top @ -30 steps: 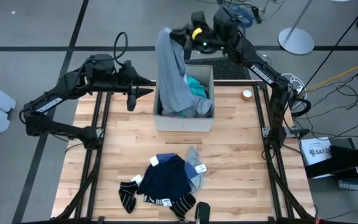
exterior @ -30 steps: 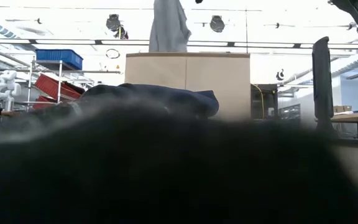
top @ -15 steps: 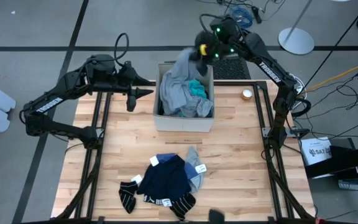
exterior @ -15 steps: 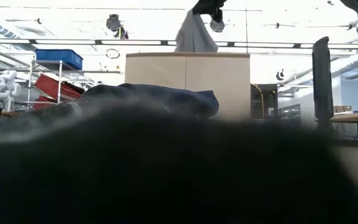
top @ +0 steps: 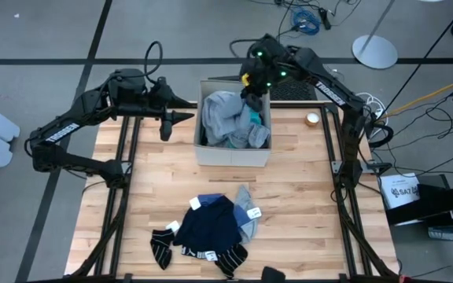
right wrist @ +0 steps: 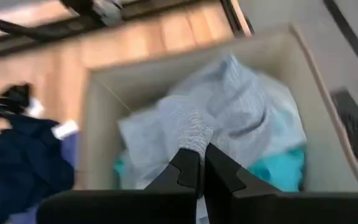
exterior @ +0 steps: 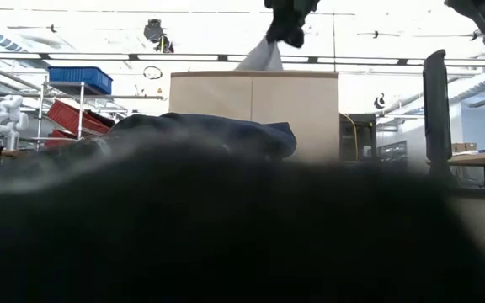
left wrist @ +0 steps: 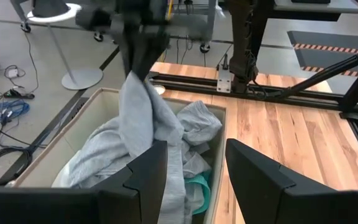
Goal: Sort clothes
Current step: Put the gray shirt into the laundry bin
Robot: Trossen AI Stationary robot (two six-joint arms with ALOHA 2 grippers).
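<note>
From above, the right gripper [top: 252, 88] hangs over the beige fabric box [top: 233, 154] at the bench's [top: 297, 204] twelve o'clock edge, fingers pinched together on the grey top [top: 225, 114], which lies mostly inside the box over the turquoise shirt [top: 252, 118]. The left gripper [top: 181, 117] waits at the box's nine o'clock side, fingers apart and holding nothing. At six o'clock on the bench lie the navy dotted piece [top: 211, 224] and striped socks [top: 161, 247]. The low view shows the right gripper [exterior: 286, 29] above the box [exterior: 255, 114], grey cloth below it. The left wrist view shows the top [left wrist: 145, 134] bunched in the box. The right wrist view shows the fingers [right wrist: 188, 168] clamped on grey fabric [right wrist: 204, 127].
</note>
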